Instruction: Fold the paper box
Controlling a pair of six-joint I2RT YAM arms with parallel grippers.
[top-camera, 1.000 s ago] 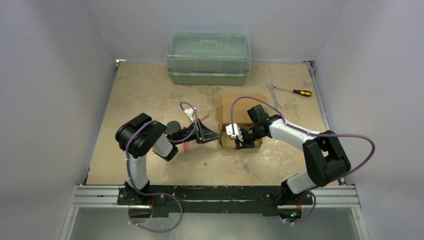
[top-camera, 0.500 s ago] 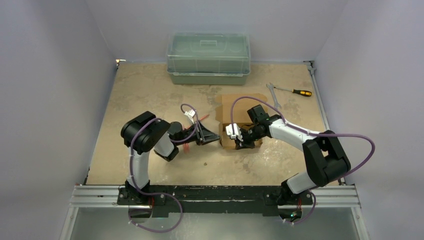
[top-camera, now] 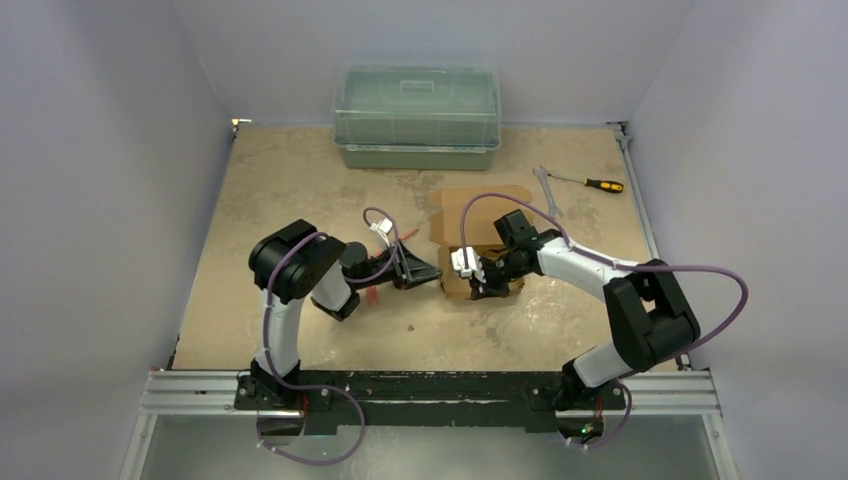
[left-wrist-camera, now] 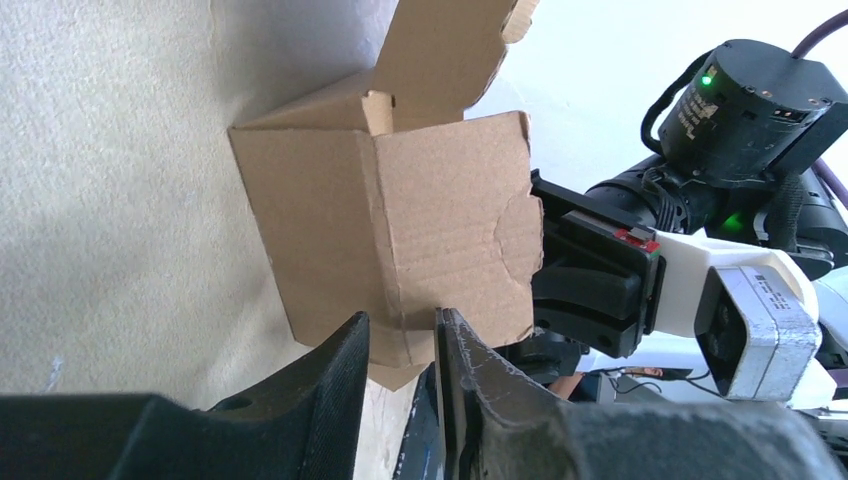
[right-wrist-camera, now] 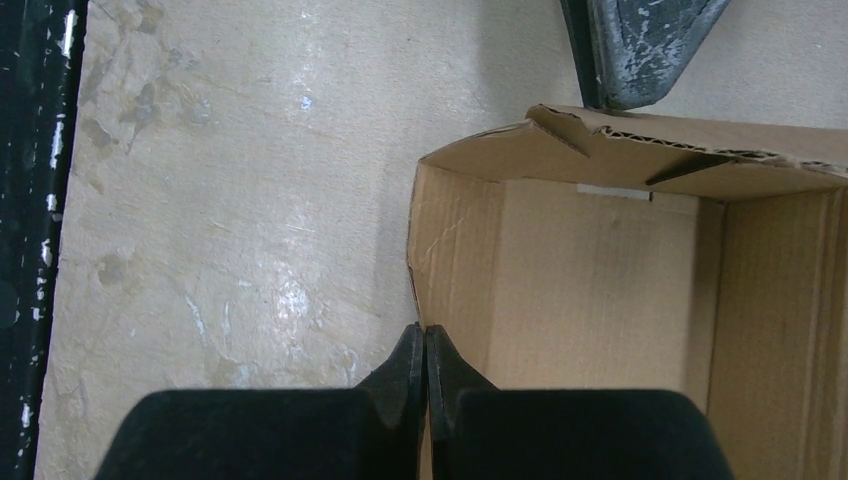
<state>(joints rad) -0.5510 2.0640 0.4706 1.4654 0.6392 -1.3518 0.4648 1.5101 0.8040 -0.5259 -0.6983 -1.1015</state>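
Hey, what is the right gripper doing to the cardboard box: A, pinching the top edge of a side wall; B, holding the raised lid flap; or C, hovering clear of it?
A: the right gripper is closed on the edge of a side wall of the paper box.

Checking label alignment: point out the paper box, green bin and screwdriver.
paper box point(top-camera: 490, 220): top external view, on its open back flap.
green bin point(top-camera: 416, 155): top external view, on its front wall.
screwdriver point(top-camera: 605, 186): top external view, on the orange handle.
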